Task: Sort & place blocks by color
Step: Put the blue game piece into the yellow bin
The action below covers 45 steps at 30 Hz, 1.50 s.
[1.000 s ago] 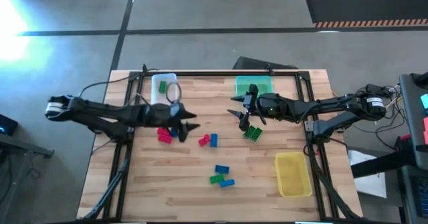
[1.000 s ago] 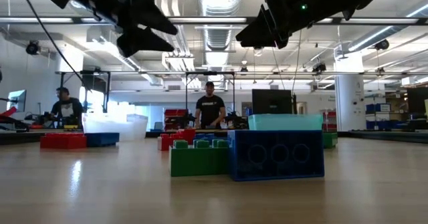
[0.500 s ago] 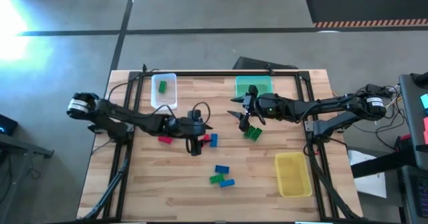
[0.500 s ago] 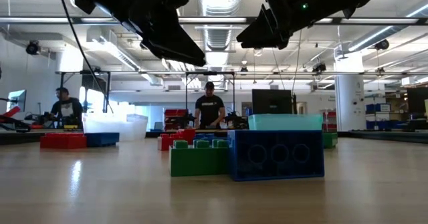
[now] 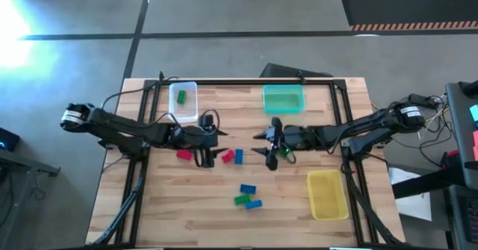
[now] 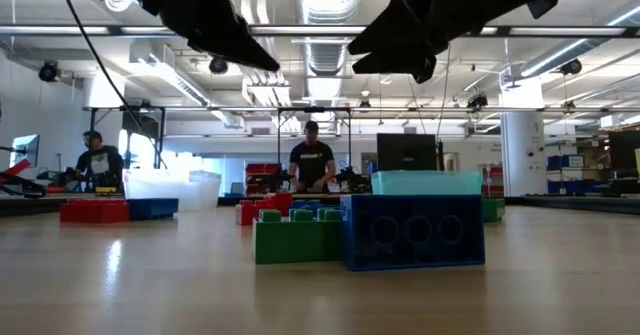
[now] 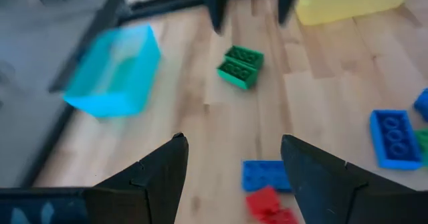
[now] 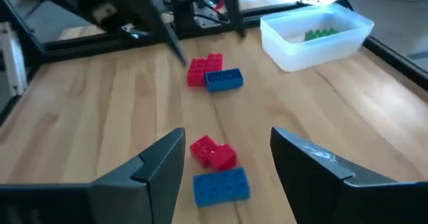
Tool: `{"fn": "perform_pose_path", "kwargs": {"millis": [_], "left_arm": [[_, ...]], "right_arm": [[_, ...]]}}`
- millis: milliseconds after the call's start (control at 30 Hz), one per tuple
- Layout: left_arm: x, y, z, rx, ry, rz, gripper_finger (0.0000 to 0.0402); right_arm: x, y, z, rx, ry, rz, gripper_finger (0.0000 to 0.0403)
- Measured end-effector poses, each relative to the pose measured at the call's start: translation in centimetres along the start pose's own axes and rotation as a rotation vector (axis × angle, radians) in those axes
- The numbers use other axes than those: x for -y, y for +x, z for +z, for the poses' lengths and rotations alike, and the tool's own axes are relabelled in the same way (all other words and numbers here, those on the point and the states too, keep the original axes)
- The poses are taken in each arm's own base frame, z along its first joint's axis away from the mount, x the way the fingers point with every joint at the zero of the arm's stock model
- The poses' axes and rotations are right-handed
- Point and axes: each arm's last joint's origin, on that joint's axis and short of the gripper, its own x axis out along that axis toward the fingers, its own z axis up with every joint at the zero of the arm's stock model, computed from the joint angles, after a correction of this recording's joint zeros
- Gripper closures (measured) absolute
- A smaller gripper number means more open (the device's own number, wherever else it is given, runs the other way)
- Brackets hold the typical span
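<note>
Over the table's left half, hovered the left gripper (image 5: 206, 157), fingers spread, empty, beside a red block (image 5: 183, 154). Mid-table lay a red-and-blue pair (image 5: 233, 157). Further right hung the right gripper (image 5: 269, 151), likewise agape, masking a green block (image 5: 284, 152). Beyond sat teal bin (image 5: 284, 98), yellow bin (image 5: 327, 194).

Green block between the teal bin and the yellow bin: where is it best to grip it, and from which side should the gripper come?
Probably from straight above, closing the fingers on the two long side walls of the green block. It lies flat, studs up, with bare wood all around, so both walls look free. The open right gripper is close by.
</note>
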Motion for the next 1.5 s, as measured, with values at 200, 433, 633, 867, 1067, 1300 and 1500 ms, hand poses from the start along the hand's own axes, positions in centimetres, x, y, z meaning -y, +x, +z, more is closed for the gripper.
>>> {"fn": "perform_pose_path", "kwargs": {"millis": [200, 433, 633, 867, 1067, 1300, 1500], "left_arm": [[-0.7, -1.7, 0.6, 0.051, 0.155, 0.051, 0.0178], [-1.4, -4.0, -0.4, 0.101, 0.241, 0.097, 0.0178], [-1.8, -5.5, -1.2, 0.150, 0.227, 0.127, 0.0178], [-2.3, -7.1, -1.4, 0.190, 0.202, 0.138, 0.0178], [-2.6, -8.1, -1.5, 0.222, 0.167, 0.143, 0.0178], [-2.8, -8.8, -1.9, 0.252, 0.161, 0.152, 0.0178], [-3.0, -9.4, -2.1, 0.282, 0.168, 0.164, 0.0178]], "right_arm": [[-3.1, 2.1, 0.1, -0.110, 0.001, -0.015, 0.0202], [-5.3, 4.9, -0.3, -0.375, 0.157, -0.161, 0.0202], [-5.9, 7.0, -0.5, -0.555, 0.423, -0.393, 0.0202], [-7.1, 10.6, -0.3, -0.543, 0.470, -0.485, 0.0202], [-7.5, 13.2, -1.1, -0.560, 0.492, -0.522, 0.0202], [-7.2, 14.5, -2.1, -0.626, 0.463, -0.589, 0.0202], [-6.9, 14.9, -2.7, -0.632, 0.488, -0.615, 0.0208]]}}
